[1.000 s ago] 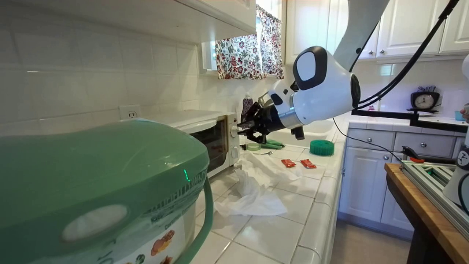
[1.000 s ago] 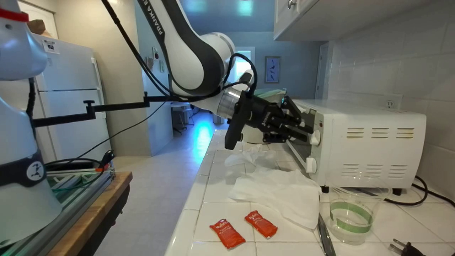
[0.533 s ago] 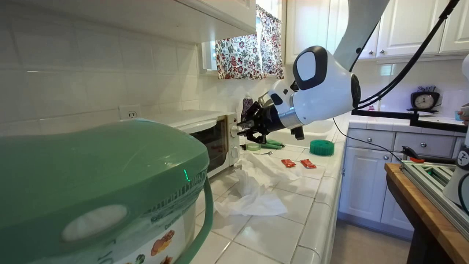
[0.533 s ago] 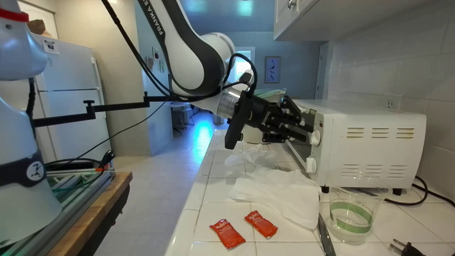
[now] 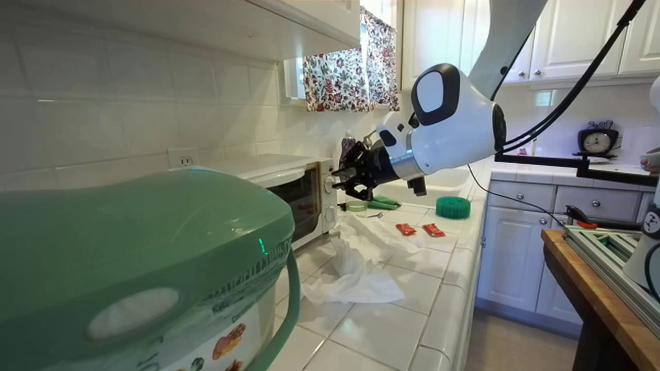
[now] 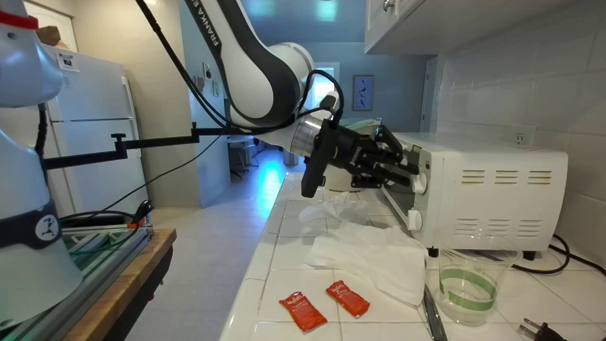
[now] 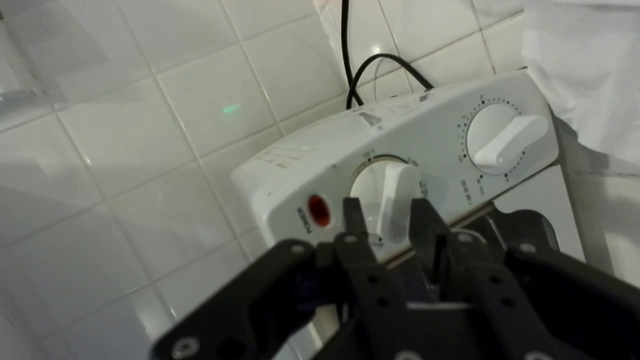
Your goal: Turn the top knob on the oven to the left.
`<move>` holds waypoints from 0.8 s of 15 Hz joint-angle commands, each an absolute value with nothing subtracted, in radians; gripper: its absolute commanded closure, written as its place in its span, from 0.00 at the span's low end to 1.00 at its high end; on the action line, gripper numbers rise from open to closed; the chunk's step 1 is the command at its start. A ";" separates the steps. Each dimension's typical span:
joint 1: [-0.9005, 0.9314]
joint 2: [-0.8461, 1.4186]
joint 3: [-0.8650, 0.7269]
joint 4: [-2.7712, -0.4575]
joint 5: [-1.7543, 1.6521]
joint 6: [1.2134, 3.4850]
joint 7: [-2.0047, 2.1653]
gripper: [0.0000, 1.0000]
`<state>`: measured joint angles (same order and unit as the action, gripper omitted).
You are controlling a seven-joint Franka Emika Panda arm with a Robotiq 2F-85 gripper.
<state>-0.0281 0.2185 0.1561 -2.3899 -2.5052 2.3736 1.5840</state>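
Wrist view: parted pincer (image 7: 388, 206) faces top knob (image 7: 382, 190).

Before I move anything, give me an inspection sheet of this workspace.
Surface: white tiled counter, with crumpled white sheets lying on it, paper or cloth unclear.
Job's things: white toaster oven; top knob beside a red power light, bottom knob below.
Clutter: two red packets, clear cup with green bands, metal utensil, large green-lidded container, round green item.
Jaws: apart, with the top knob between them in the wrist view; contact can't be confirmed.
Cables: black cord by the oven; unplugged black plug lying on the counter.
Surroundings: white tiled wall, wall outlet, white fridge, flowered curtain.
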 commanded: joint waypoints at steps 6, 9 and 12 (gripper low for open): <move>-0.020 0.229 0.149 -2.383 -2.521 2.357 1.616 0.68; -0.020 0.234 0.149 -2.381 -2.521 2.351 1.625 0.66; -0.020 0.241 0.151 -2.378 -2.521 2.344 1.637 0.66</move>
